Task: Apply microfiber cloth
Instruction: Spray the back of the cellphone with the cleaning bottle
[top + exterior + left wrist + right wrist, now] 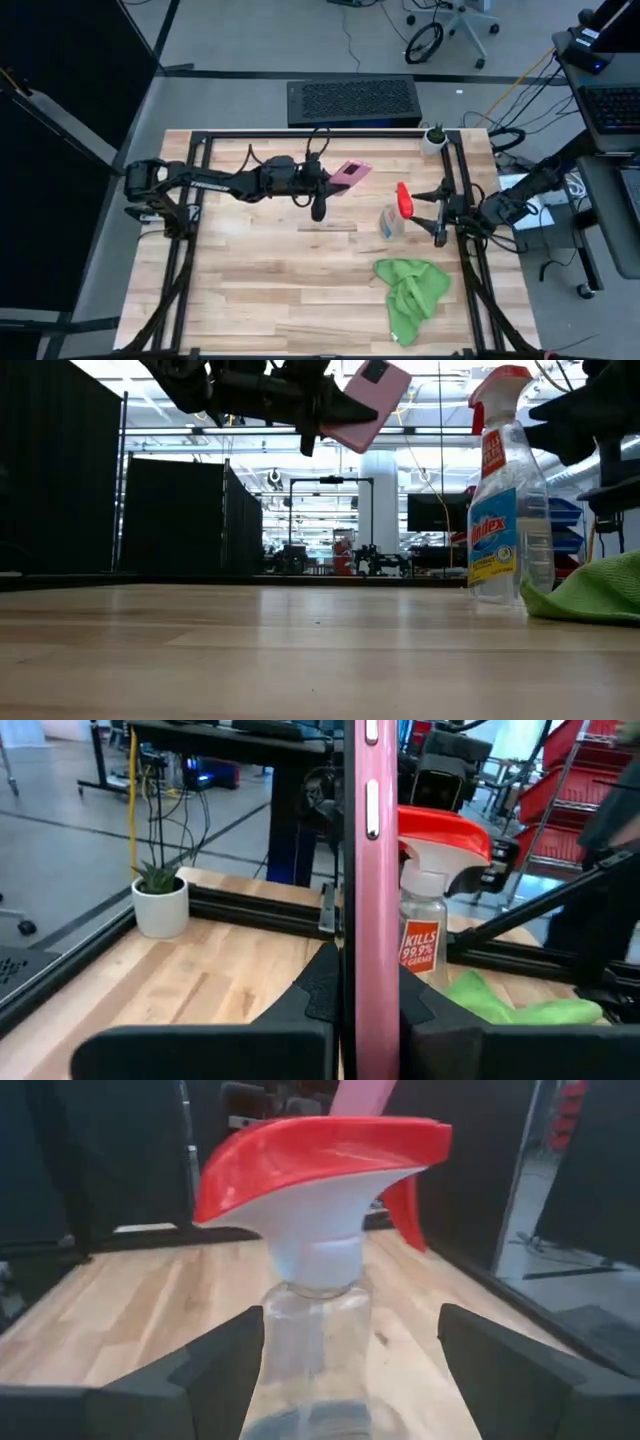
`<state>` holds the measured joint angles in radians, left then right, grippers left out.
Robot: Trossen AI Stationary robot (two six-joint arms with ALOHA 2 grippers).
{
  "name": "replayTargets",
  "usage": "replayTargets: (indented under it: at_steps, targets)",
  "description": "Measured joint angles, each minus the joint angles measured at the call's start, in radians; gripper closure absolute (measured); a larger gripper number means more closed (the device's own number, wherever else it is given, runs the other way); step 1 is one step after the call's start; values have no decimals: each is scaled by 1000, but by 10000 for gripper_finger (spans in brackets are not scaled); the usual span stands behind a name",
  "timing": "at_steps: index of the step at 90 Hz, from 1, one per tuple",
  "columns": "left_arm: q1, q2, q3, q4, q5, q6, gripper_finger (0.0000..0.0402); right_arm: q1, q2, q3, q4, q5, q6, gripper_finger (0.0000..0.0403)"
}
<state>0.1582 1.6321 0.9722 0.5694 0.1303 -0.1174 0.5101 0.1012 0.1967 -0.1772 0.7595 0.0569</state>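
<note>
Bright green microfiber cloth (412, 292), one only, lies crumpled on the wooden counter (260, 280) toward five o'clock in the high view, touched by neither arm; one clear spray bottle (394, 215) with a red nozzle stands upright just beyond it at about three o'clock; one pink phone (349, 173) is held off the counter near twelve o'clock; one small potted plant (434, 138) sits at the far corner near one o'clock. Two arms are at work: the left end effector (333, 177) is clenched on the phone's flat faces; the right end effector (425, 212) sits at the bottle, fingers spread either side without touching it.

The low view alone shows the phone (368, 405) lifted clear and tilted, the bottle (504, 500) label, and the cloth (590, 592) just beside the bottle's base; the left wrist view alone shows the phone (370, 890) edge-on between the fingers (200, 1055), with the plant (160, 895), bottle (425, 890) and cloth (500, 1005) behind; the right wrist view alone shows the open gap between each finger (220, 1370) and the bottle (315, 1260).
</note>
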Motion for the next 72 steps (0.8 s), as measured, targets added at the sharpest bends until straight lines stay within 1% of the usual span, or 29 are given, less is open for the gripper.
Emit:
replayTargets:
  at_steps: [6,18,38,48,57,72]
  targets:
    - [9,0,0,0,12,4,397,-30,-9,0,0,-16,-22,122]
    - [29,0,0,-2,51,3,397,-113,-41,0,2,-112,-39,122]
    - [39,1,0,-5,58,21,397,-281,-50,0,2,-247,-41,122]
    - [39,1,0,-5,58,23,397,-352,-31,0,24,-294,-44,122]
    - [38,1,0,-5,58,24,397,-410,-22,0,37,-314,-53,122]
    - [40,1,0,-3,58,28,397,-485,-22,0,37,-368,-54,122]
